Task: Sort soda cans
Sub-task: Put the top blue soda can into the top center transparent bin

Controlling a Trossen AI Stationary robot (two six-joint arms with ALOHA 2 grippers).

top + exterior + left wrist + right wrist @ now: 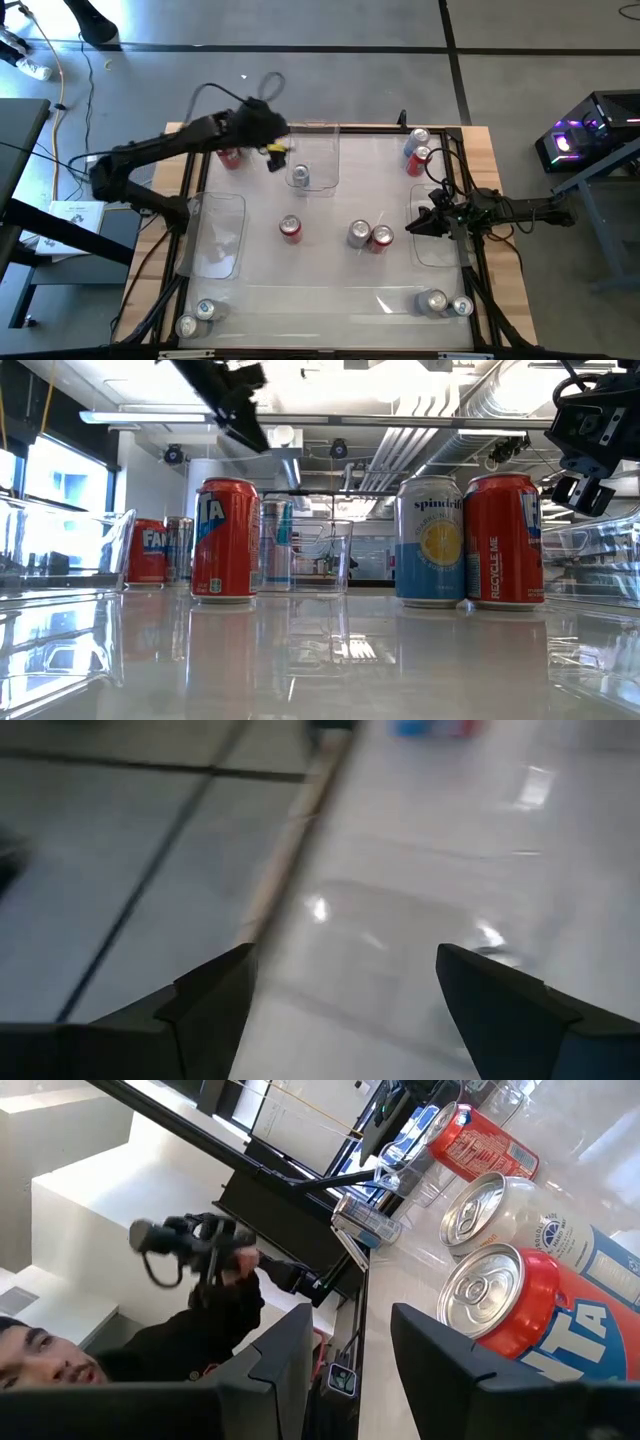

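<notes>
Soda cans stand scattered on the table. A silver can stands inside the clear far bin. A red can stands partly under my left arm. A red can, a silver can and another red can stand mid-table. My left gripper hangs open, raised above the table beside the far bin, with nothing between its fingers. My right gripper waits level over the right bin, a gap between its fingers, holding nothing.
A blue-silver can and a red can stand at the far right. Two cans each stand at the near left and the near right. A clear bin lies at the left. A person shows beyond the table.
</notes>
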